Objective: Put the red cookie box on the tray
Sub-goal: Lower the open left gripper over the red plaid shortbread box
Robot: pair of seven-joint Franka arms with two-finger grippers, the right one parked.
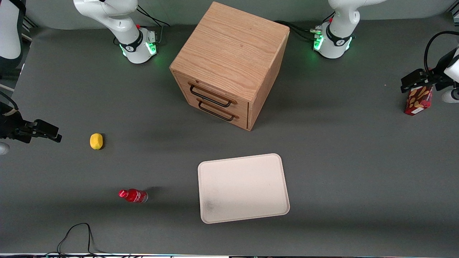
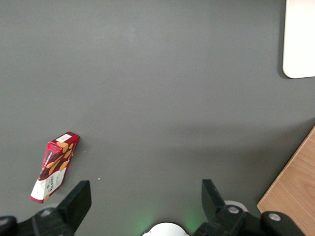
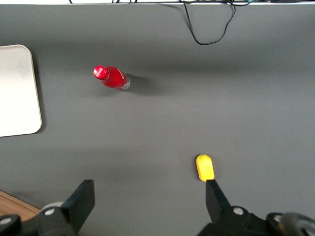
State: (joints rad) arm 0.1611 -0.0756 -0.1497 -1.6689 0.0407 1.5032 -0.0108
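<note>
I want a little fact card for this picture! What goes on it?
red cookie box: standing on the table toward the working arm's end, not held
tray: flat on the table, nothing on it, nearer the front camera than the cabinet
pincer: open, above the table near the red cookie box, not touching it
wooden cabinet: both drawers shut
small red bottle: on the table
yellow thing: on the table

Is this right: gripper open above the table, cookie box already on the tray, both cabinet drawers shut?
Not quite. The front view shows the red cookie box on the table near the working arm's end, apart from the tray. The gripper is open above the table; both drawers of the cabinet look shut.
</note>
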